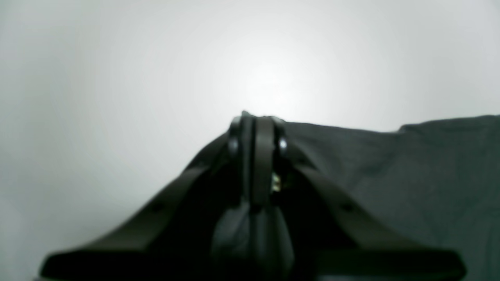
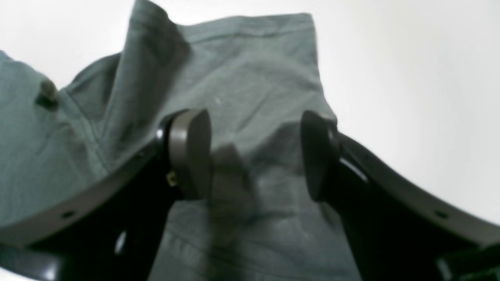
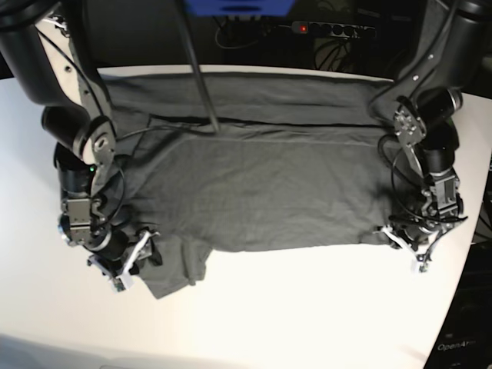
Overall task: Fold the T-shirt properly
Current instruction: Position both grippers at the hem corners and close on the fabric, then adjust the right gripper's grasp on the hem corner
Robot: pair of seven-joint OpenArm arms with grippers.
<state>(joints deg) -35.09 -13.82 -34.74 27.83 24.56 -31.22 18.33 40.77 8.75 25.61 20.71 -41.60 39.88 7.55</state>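
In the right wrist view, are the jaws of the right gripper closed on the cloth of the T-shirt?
No, the right gripper has its jaws standing apart, and the T-shirt lies flat in the gap between them, not pinched.

You're looking at a robotics lab bench here, not a home. Two black arms, one [image 3: 73,131] on each side [image 3: 430,131] of a bare white table [image 3: 307,307], are hung with loose cables and carry their own cameras. Behind the table it's dark, and there's a power strip [image 3: 334,29] with a red light glowing, wires trailing off it. A blue mount [image 3: 238,8] sits at the top with a black pole [image 3: 201,84] coming down. At the lower right edge you can read part of a label, "OpenArm" [image 3: 460,346].
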